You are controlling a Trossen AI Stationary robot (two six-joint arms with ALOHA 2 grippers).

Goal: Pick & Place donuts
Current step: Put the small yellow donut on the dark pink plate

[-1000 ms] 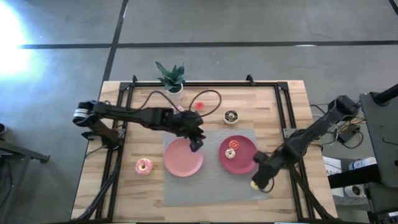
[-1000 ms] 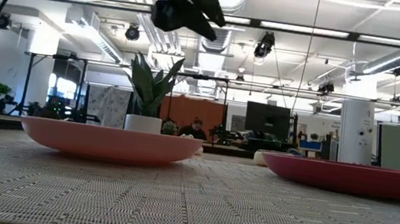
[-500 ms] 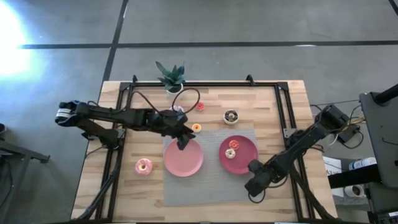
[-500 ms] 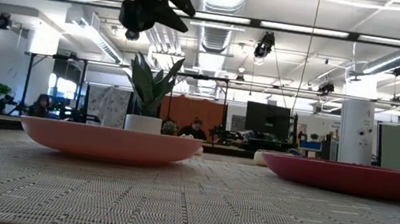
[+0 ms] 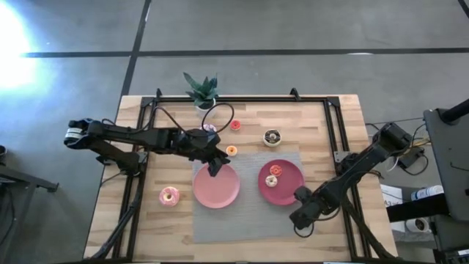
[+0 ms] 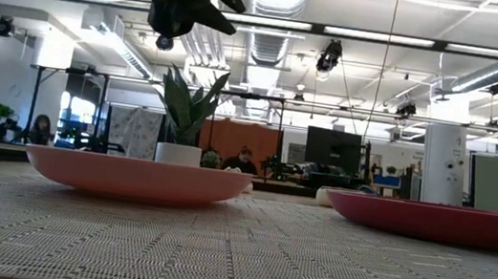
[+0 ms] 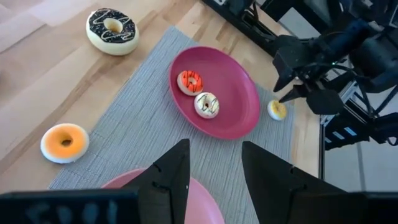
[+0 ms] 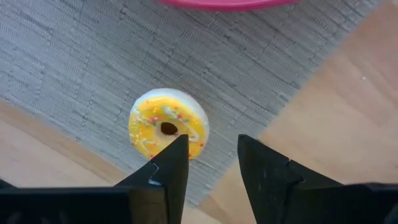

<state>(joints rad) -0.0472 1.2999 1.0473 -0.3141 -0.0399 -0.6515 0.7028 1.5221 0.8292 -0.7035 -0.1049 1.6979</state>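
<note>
The wooden bench (image 5: 146,220) fills the middle of the high view. A grey mat (image 5: 249,220) lies on it. Two pink plates sit on the mat. The lighter plate (image 5: 217,185) in the middle is bare. The darker plate (image 5: 281,182) just right of it holds two small donuts, a red one (image 7: 190,81) and a white sprinkled one (image 7: 206,104).

The left gripper (image 5: 215,168) hangs over the upper edge of the lighter plate. Its fingers are apart with nothing between them. The right gripper (image 5: 299,219) is at the lower right of the mat. Its fingers are apart too, right over a yellow donut (image 8: 168,129) lying at the mat's edge.

A small green plant (image 5: 201,91) stands at the top of the bench.

A chocolate donut (image 5: 272,136) lies on the wood above the darker plate. A pink donut (image 5: 169,195) lies left of the mat. An orange donut (image 5: 231,150) sits just off the mat's top edge. Another red donut (image 5: 235,125) lies above it. Something small and pale (image 5: 209,128) lies beside that, maybe a donut.
</note>
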